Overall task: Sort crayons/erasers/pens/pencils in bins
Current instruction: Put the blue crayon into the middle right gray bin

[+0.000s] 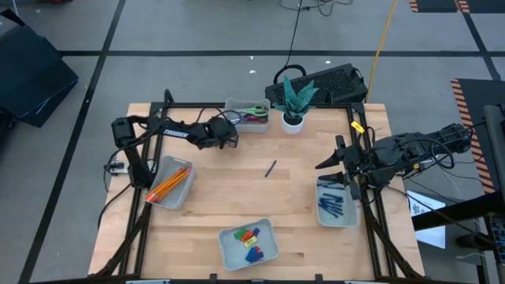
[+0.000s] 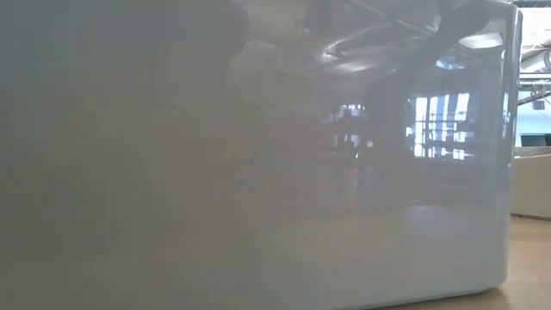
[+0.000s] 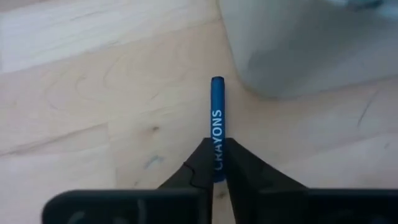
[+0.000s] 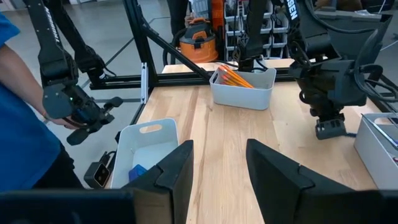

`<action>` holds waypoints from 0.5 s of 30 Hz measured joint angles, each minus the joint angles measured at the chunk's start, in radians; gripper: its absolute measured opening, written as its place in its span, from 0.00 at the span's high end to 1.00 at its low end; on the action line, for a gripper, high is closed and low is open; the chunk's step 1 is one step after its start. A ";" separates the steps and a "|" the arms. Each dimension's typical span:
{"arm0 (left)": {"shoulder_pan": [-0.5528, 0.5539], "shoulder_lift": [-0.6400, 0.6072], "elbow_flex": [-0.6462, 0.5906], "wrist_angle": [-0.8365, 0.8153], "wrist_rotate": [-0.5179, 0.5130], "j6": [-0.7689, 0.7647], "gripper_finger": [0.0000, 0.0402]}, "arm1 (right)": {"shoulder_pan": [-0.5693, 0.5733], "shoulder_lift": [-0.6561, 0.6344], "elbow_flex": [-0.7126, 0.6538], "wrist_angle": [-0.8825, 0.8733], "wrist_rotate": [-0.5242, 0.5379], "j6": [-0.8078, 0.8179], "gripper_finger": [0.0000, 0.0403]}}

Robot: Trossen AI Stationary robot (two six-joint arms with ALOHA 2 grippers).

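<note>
Blue crayon is sitting clamped in the left gripper, just above the wooden table beside the scissors bin. Right gripper is hovering unclenched and empty over the pens bin.

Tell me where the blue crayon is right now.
The blue crayon is pinched in the left pincer, over the table just left of centre in the high view, beside the bin holding scissors.
</note>
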 joint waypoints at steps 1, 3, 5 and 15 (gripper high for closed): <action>-0.004 -0.002 0.000 -0.019 0.005 -0.001 0.92 | 0.000 0.000 0.000 0.000 0.000 0.000 0.65; -0.021 -0.016 0.000 -0.074 0.016 -0.002 0.92 | 0.000 0.000 0.000 0.000 0.000 0.000 0.65; -0.051 -0.038 -0.003 -0.130 0.025 0.013 0.94 | 0.000 0.000 0.000 0.000 0.000 0.000 0.65; -0.280 -0.188 0.060 -0.103 0.085 0.093 0.98 | 0.000 0.000 0.000 0.000 0.000 0.000 0.65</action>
